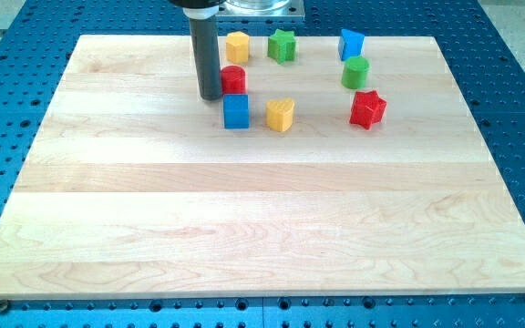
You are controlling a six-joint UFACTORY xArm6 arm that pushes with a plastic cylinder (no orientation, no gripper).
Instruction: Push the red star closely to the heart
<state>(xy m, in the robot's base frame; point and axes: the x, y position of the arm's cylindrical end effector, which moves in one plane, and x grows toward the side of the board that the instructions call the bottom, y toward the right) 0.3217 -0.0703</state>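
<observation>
The red star (367, 109) lies at the view's upper right of the wooden board (262, 219). The yellow heart (281, 115) lies to its left, about a hundred pixels away, with bare board between them. My tip (211, 97) stands at the view's upper left of the heart, right beside the left side of a red cylinder (233, 79) and just above-left of a blue cube (236, 111). The tip is far from the red star.
A yellow hexagonal block (237, 46) and a green star (283, 45) lie near the board's top edge. A blue block (352, 44) and a green cylinder (355, 72) lie above the red star. A blue perforated table (518, 109) surrounds the board.
</observation>
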